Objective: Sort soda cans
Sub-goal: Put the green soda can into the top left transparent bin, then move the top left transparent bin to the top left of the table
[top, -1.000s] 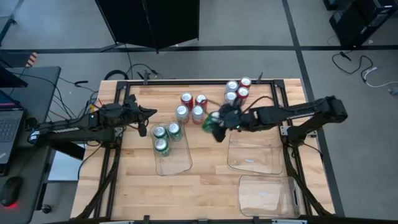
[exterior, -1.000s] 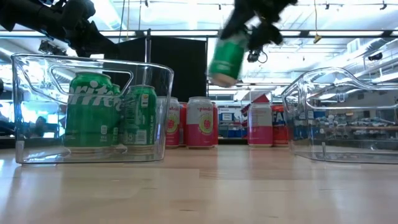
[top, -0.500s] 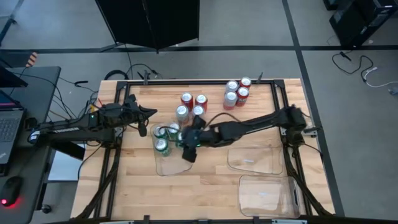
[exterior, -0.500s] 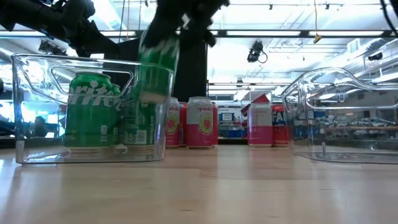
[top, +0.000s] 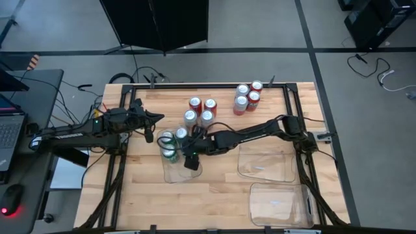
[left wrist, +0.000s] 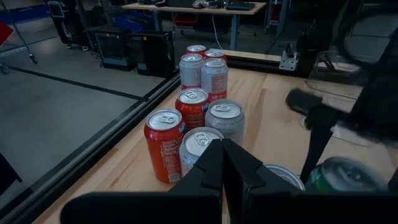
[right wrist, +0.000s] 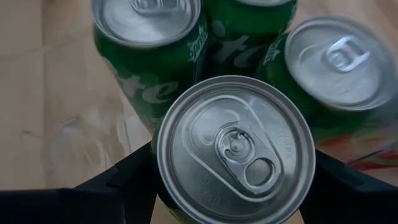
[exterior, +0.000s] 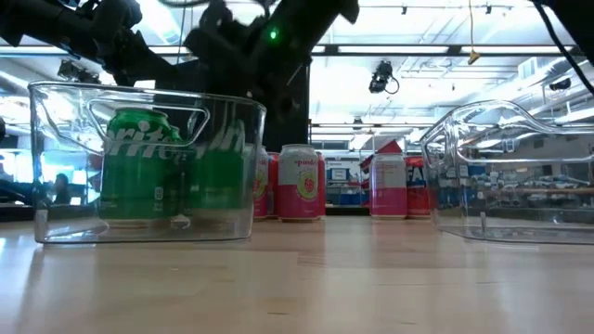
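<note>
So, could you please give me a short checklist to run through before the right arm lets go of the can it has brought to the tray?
1. Can gripped: ok. The right tool holds the green can between its fingers.
2. Over the right tray: ok. In the high view the right tool is above the clear tray that holds the other green cans.
3. Colour match: ok. Three green cans sit right beside the held one.
4. Can resting on the tray floor: cannot tell; the low view is blurred there.
5. Left tool out of the way: ok. It is shut and waits beside the tray, pointing at the red and silver cans.
</note>
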